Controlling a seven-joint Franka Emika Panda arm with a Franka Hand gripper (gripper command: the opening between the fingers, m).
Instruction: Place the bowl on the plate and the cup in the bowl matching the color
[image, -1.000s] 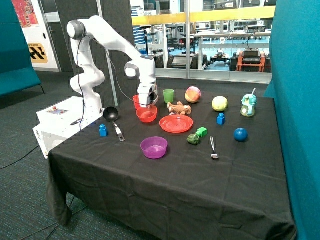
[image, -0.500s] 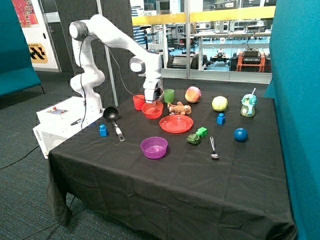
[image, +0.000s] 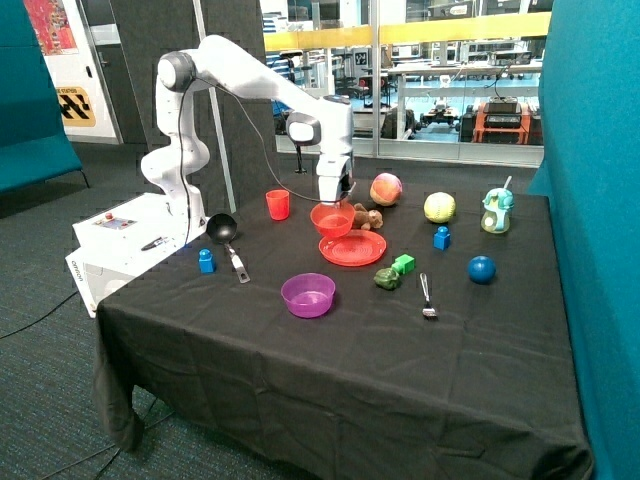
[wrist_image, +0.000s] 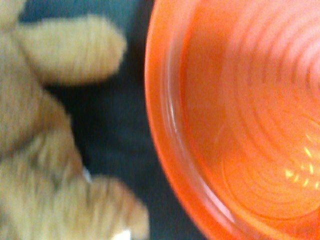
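Observation:
My gripper (image: 336, 202) is shut on the far rim of the small red-orange bowl (image: 332, 218) and holds it just above the table, at the far edge of the red plate (image: 355, 250). The bowl overlaps the plate's rim nearest the arm. The red cup (image: 278, 204) stands upright on the cloth, apart from the bowl, toward the robot base. In the wrist view the bowl's inside (wrist_image: 240, 125) fills most of the picture, with a brown plush toy (wrist_image: 40, 125) close beside it. The fingers do not show there.
The plush toy (image: 362, 216) lies right behind the plate. A purple bowl (image: 308, 294) sits nearer the front edge. A black ladle (image: 225, 232), blue block (image: 206, 261), green block (image: 403, 264), spoon (image: 428, 296) and balls (image: 386, 188) lie around. The green cup is hidden behind the gripper.
The gripper has carried the bowl away from the red cup toward the plate, from beside the cup to the plate's far edge. The cup now stands alone.

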